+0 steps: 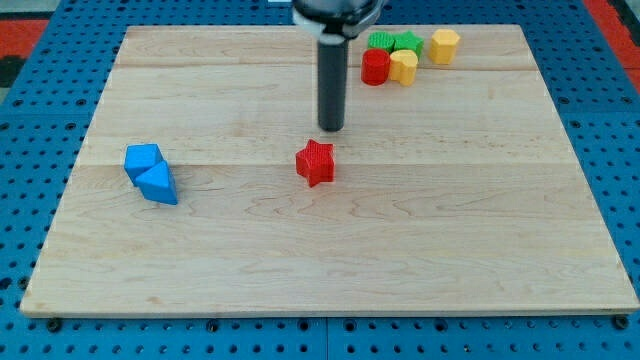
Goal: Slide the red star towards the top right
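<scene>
The red star (315, 162) lies near the middle of the wooden board (330, 250). My tip (331, 128) is at the end of the dark rod that comes down from the view's top. It stands just above and slightly right of the star, a small gap apart, not touching it.
A cluster sits at the view's top right: a red cylinder (375, 66), a yellow block (403, 67), a green block (381, 41), a green star (406, 42) and a yellow hexagon (444, 46). A blue cube (142, 158) and a blue triangle (158, 184) touch at the left.
</scene>
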Tool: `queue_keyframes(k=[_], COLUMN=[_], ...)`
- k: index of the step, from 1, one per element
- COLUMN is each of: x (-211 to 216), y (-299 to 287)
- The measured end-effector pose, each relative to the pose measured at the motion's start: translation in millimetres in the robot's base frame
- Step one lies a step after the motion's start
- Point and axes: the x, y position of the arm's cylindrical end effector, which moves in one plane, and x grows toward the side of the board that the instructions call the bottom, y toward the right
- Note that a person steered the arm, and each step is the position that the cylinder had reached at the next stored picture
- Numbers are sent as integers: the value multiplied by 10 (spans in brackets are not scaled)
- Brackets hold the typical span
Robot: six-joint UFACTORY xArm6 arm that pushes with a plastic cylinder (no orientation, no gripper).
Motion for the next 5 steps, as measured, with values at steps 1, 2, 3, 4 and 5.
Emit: queue_keyframes(k=[1, 2, 3, 4, 5], x=[318, 723, 630, 256, 148], y=[-478, -426, 170, 566, 550])
